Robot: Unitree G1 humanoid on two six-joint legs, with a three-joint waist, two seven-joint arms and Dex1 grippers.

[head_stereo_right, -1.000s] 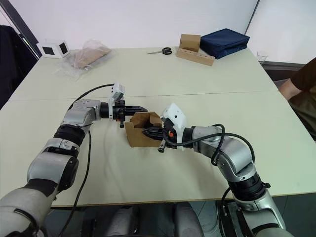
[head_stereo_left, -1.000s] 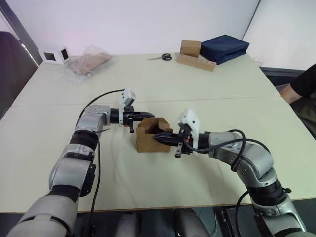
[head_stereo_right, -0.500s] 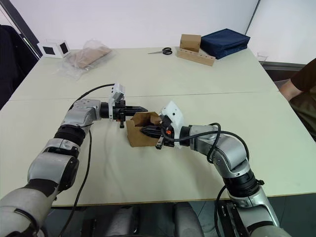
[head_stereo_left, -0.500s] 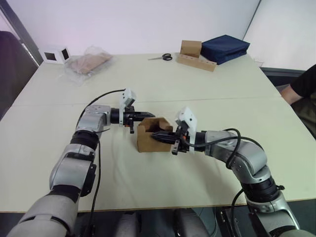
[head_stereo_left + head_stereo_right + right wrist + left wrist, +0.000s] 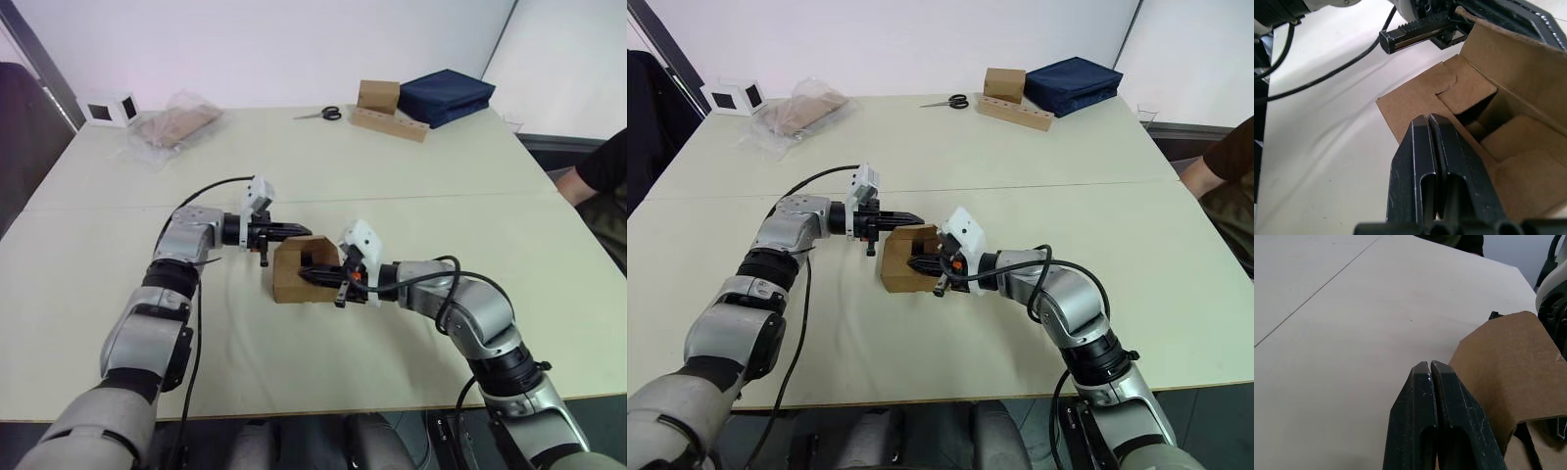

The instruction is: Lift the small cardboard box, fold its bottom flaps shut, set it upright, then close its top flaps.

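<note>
Both arms reaching inward, left pincer (image 5: 1431, 369) and right pincer (image 5: 1428, 122) with fingers pressed together

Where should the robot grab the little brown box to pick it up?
Probably by its two plain outer walls, one end effector from each side. The small cardboard box sits on the table with loose flaps; the closed left end effector is at its far top edge, the closed right end effector pokes into its opening. Flaps bend; walls look firmer.

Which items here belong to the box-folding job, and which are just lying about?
In use:
small cardboard box
left end effector
right end effector

Lying about:
scissors
navy bag
tan cube with perforated strip
plastic bag
white cube
</note>
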